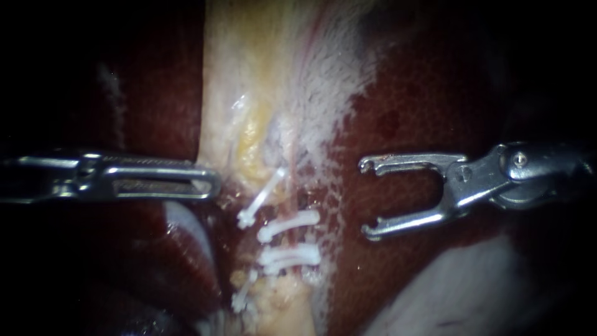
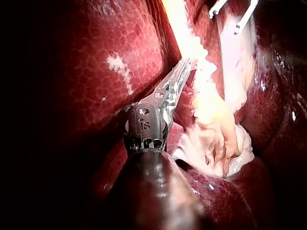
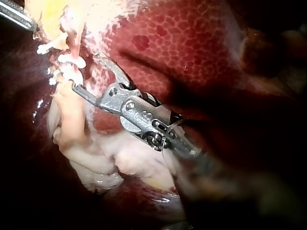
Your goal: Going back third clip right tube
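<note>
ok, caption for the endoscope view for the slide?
Right instrument, jaws open and empty, over the liver beside four white clips; left instrument at the pale tissue's edge.

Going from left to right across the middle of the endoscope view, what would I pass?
left instrument → pale tissue carrying the white clips → dark red liver → right instrument
</note>
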### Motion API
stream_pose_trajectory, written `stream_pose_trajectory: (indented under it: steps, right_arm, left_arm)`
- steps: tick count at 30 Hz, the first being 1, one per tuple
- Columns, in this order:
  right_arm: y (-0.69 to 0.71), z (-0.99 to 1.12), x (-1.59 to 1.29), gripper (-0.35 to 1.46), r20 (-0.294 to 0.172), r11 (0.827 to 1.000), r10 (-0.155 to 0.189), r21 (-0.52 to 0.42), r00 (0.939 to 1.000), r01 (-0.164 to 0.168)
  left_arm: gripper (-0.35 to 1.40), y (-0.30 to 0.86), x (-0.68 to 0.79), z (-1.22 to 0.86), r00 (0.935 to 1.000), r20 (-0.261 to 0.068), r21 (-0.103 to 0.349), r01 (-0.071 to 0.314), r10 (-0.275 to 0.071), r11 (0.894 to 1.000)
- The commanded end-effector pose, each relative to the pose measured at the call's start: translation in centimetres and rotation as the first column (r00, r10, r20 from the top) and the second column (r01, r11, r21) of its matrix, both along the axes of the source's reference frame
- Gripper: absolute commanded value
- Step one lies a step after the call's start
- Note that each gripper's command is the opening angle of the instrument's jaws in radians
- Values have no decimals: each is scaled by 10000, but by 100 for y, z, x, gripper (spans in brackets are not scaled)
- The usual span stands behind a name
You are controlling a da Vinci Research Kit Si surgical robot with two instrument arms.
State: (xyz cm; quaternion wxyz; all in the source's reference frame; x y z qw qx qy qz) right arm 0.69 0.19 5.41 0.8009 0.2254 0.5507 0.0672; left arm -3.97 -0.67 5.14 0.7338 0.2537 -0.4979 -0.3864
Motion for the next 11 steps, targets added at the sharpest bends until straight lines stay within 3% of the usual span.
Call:
stream_pose_trajectory:
  steps: [1, 11]
  right_arm:
    - [0, 0, 0, 56, -1, 10000, 2, 1, 10000, -2]
    - [0, 0, -2, 56, -7, 10000, -8, 1, 10000, 8]
  left_arm:
    - [-35, 0, 0, 0, 10000, -3, -13, -21, 21, 10000]
    - [-35, 2, 1, 0, 10000, 7, -5, -33, 33, 10000]
